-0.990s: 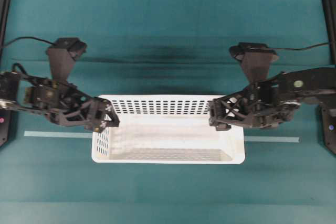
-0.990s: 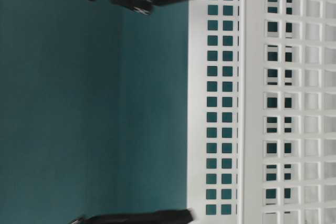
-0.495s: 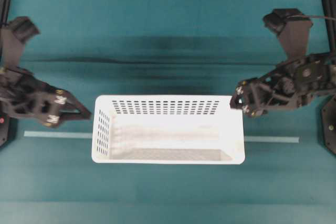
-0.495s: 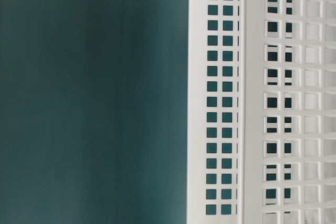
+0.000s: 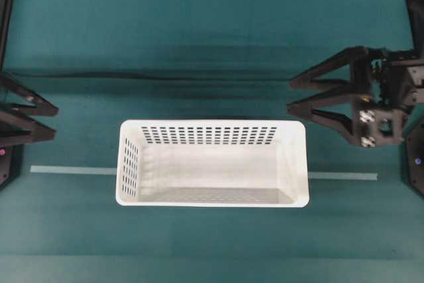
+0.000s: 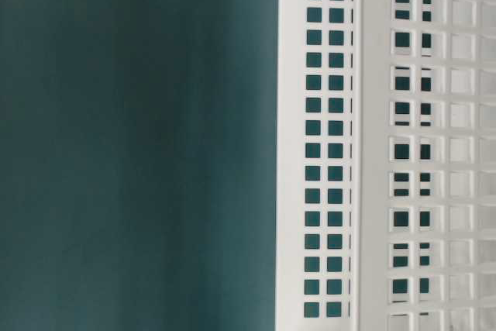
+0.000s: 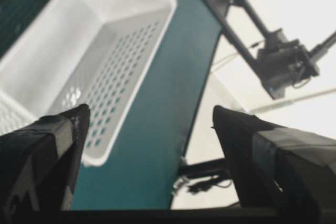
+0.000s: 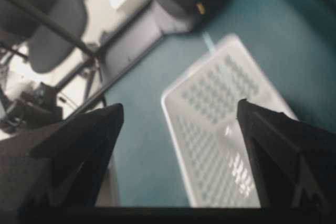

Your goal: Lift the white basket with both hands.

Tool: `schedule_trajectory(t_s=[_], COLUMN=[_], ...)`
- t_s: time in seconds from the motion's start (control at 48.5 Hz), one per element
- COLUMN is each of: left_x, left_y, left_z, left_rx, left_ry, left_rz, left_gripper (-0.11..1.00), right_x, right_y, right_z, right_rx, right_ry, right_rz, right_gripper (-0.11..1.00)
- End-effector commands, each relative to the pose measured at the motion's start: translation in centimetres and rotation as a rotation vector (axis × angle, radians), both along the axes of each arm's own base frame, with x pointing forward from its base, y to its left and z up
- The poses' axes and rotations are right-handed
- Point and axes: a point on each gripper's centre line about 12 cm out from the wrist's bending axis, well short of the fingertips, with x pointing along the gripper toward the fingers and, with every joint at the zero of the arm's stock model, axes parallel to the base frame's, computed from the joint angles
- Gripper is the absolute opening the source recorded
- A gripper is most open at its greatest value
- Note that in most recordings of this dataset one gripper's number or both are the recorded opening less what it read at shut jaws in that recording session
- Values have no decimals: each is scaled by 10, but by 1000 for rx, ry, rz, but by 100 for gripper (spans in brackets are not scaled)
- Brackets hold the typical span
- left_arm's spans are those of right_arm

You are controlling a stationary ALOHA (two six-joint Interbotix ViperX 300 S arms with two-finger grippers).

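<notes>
the white basket [image 5: 212,164] sits on the teal desk [image 5: 199,51], mid-scene towards the near side. the left end effector [image 5: 46,120] at the far left edge and the right end effector [image 5: 291,96] off the basket's far right corner both stand spread apart, holding nothing.

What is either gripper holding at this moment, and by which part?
Nothing. The left gripper and right gripper are both open and apart from the white basket, which sits on the table.
</notes>
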Motion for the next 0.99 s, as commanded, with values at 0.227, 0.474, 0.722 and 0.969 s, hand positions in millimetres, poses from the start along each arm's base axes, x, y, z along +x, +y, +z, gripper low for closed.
schedule_trajectory(t_s=[0.227, 0.474, 0.722, 0.969], left_x=[-11, -14, -18, -17], left_y=[0, -1, -1, -1], left_z=[28, 42, 45, 39], left_rx=[260, 429, 449, 451], left_ry=[-147, -263, -286, -271], left_rz=[-67, -93, -92, -95], left_gripper=[91, 91, 91, 91], right_x=[-29, -60, -85, -96], right_y=[0, 1, 1, 2], right_z=[18, 32, 36, 31], right_rx=[-171, -252, -333, -336], right_ry=[-100, -187, -247, -263], right_rz=[27, 29, 28, 26], right_gripper=[94, 94, 94, 94])
